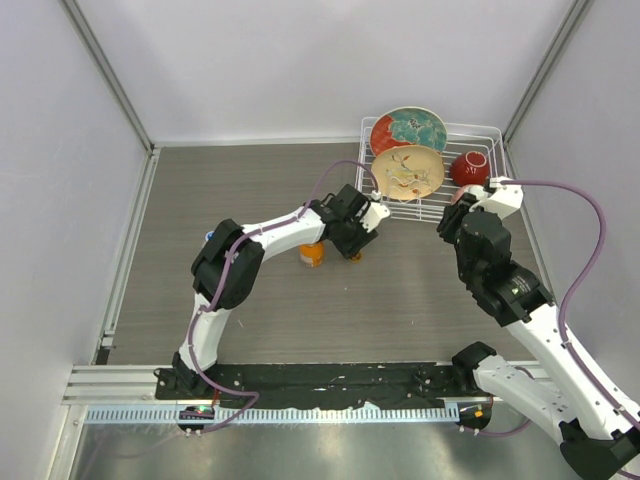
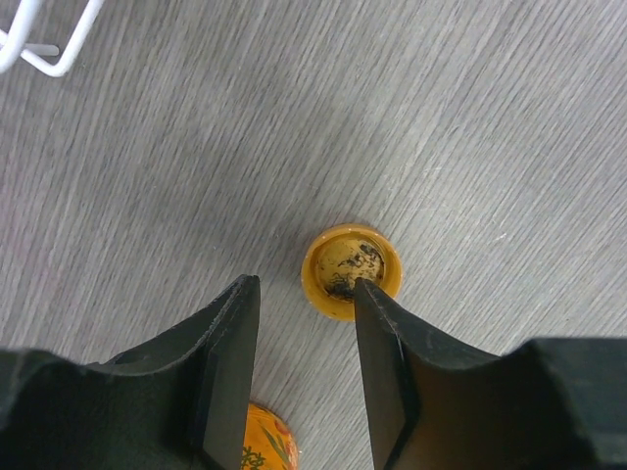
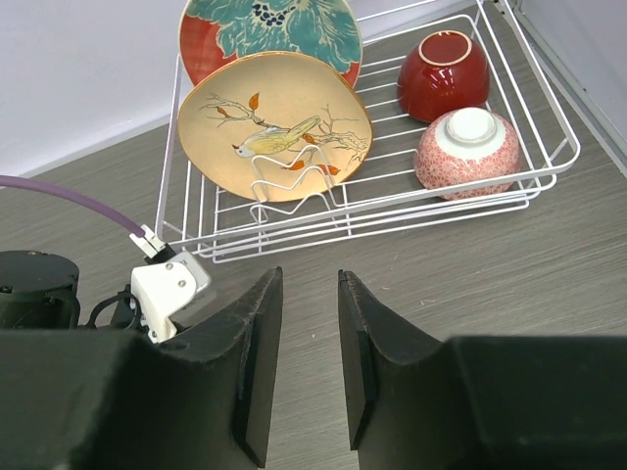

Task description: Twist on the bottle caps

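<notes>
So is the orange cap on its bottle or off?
Off: the orange cap lies hollow side up on the table, apart from the orange bottle.
</notes>
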Motion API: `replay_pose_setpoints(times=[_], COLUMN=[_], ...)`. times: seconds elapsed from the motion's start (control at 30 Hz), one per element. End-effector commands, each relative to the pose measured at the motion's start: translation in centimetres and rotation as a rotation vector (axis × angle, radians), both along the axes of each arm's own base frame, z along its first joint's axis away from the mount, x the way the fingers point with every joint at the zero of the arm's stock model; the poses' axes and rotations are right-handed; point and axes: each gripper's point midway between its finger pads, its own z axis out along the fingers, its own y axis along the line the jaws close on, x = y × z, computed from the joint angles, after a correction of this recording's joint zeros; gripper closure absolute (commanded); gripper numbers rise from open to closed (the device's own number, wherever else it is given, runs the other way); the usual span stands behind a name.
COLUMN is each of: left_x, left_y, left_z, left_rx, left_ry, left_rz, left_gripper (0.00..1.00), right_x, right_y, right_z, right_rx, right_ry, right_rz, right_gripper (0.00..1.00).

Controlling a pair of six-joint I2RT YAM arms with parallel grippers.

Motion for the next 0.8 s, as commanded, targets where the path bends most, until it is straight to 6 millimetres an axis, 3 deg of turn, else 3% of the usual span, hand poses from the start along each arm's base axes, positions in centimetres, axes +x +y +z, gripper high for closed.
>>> replay_pose_setpoints(times=[0.0, 0.4, 0.53, 0.57, 0.6, 0.67, 0.77], left_x=[1.1, 0.7, 0.4, 0.3, 0.1, -0.2, -0.5], left_y=[-1.0, -1.1, -1.2, -1.2, -1.3, -1.4, -1.7], left_z=[0.7, -1.2, -1.8, -1.9, -2.0, -2.3, -2.2], left_rx=[-0.038, -0.028, -0.029, -0.029, -0.035, -0.040, -0.071], left_ry=[-0.038, -0.007, 0.016, 0.024, 0.035, 0.053, 0.064], left_rz=[-0.011, -0.033, -0.037, -0.037, -0.043, -0.035, -0.031], left_gripper=[0.53, 0.55, 0.69, 0.75, 0.90, 1.00, 1.00], right_x=[0.4, 0.5, 0.5, 0.4, 0.5, 0.5, 0.5], right_y=[0.3, 0.4, 0.5, 0.5, 0.6, 0.7, 0.9], right_z=[0.8, 0.7, 0.9, 0.9, 0.9, 0.8, 0.8], right_rx=[0.016, -0.009, -0.008, -0.007, -0.011, -0.011, -0.012], right_ry=[-0.039, -0.035, -0.036, -0.038, -0.035, -0.030, -0.024], right_rz=[0.008, 0.021, 0.032, 0.035, 0.037, 0.043, 0.054], right_gripper=[0.65, 0.69, 0.70, 0.71, 0.71, 0.71, 0.71])
